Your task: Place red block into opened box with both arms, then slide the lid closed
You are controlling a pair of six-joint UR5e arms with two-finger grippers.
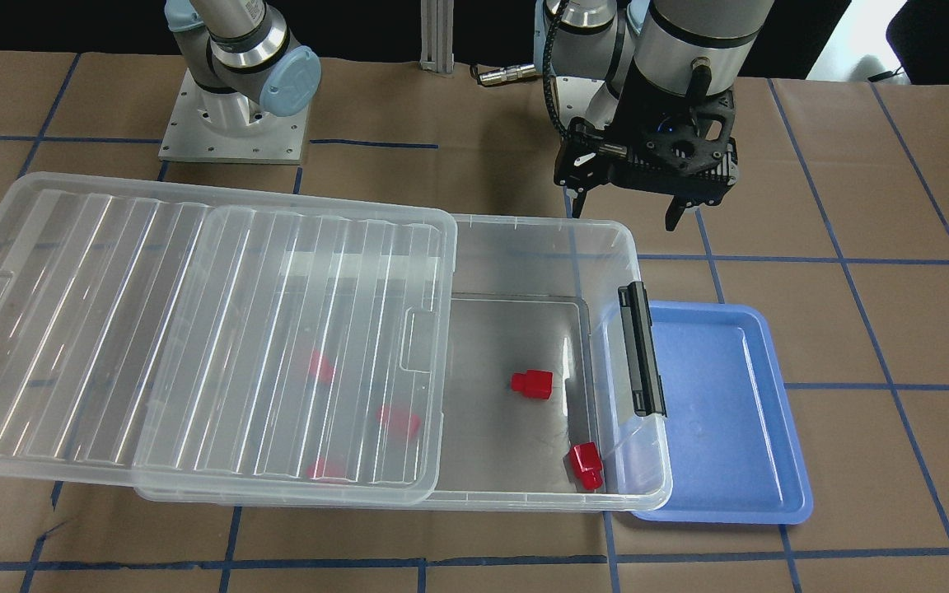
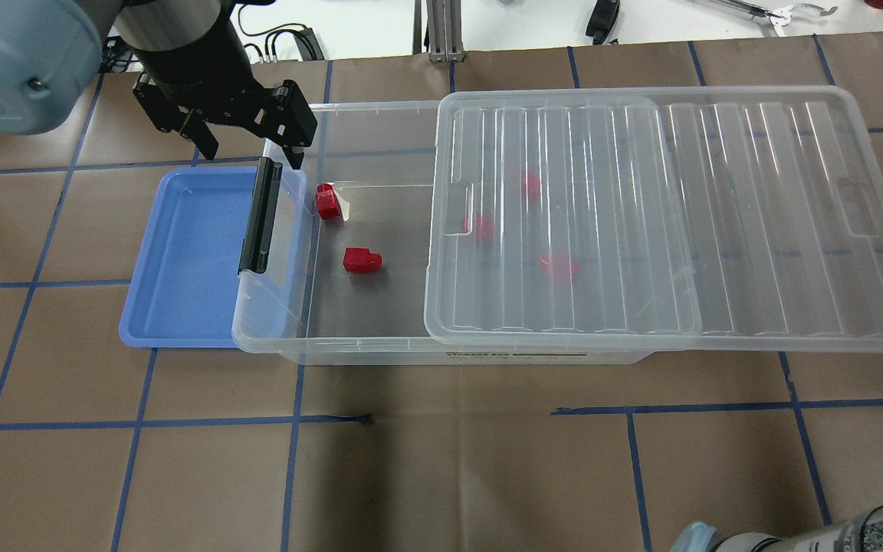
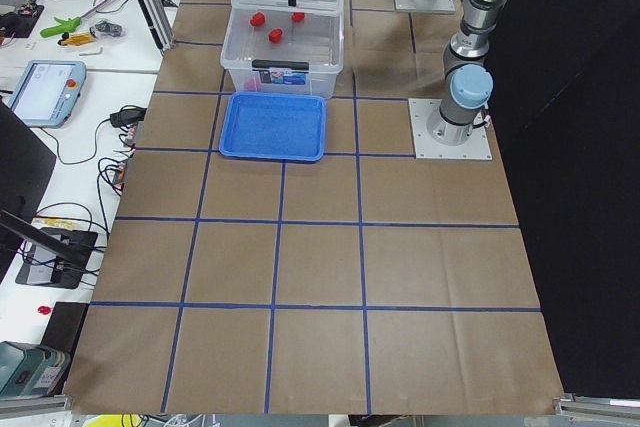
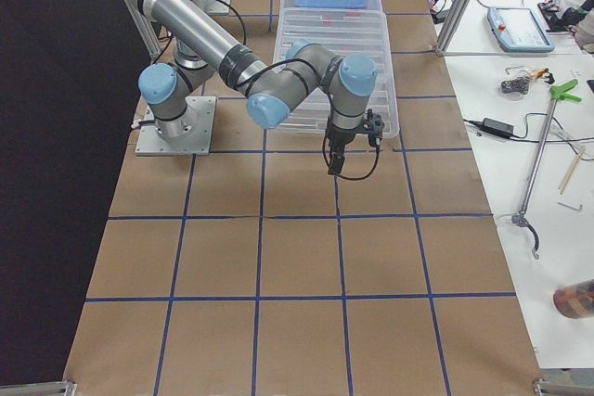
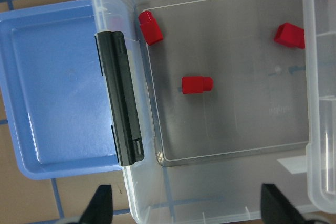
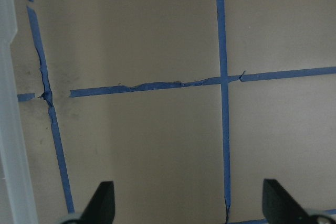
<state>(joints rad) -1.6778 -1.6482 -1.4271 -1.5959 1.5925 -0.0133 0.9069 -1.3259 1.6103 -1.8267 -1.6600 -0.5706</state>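
At upper right the left claw hangs wide, empty, over the box (2 red blocks uncovered), the right claw wide over tabletop.

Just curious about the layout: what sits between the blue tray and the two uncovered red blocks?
Only the box's clear end wall, carrying its black latch bar, separates the blue tray from those red blocks, as the overhead view shows.
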